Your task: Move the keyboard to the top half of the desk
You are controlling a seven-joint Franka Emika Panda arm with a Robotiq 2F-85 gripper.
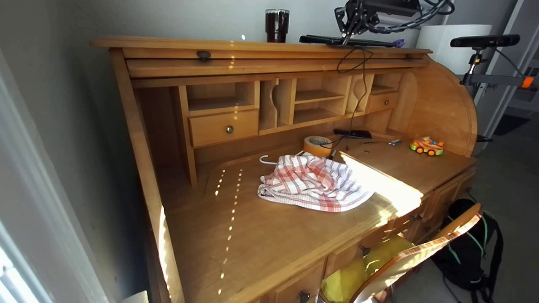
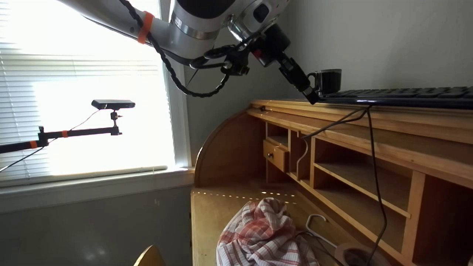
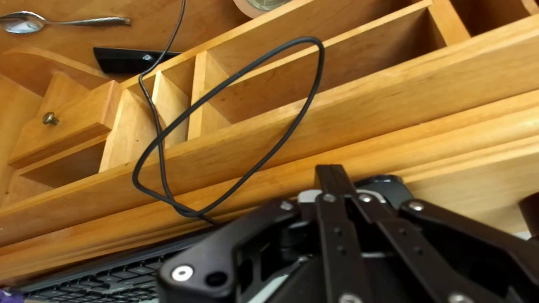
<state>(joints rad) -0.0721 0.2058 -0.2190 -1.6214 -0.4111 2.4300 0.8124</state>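
The black keyboard lies on the flat top shelf of the wooden desk [image 1: 198, 240], along its front edge. It shows in both exterior views [image 1: 316, 40] [image 2: 410, 96] and, partly behind my gripper, in the wrist view [image 3: 113, 280]. Its thin black cable [image 2: 373, 147] hangs down over the pigeonholes. My gripper shows in both exterior views [image 1: 346, 40] [image 2: 313, 96]. Its tips point down at the shelf's front edge, close to the keyboard; I cannot tell if they touch it. In the wrist view the fingertips [image 3: 330, 168] are together, with nothing seen between them.
A dark mug [image 1: 277, 26] stands on the top shelf beside the keyboard. On the lower desktop lie a red-and-white cloth [image 1: 316, 181], a tape roll [image 1: 318, 146], a hook [image 2: 314, 225], a spoon [image 3: 25, 23], a black object [image 3: 126, 59] and a toy car [image 1: 427, 146]. A chair [image 1: 425, 252] stands in front.
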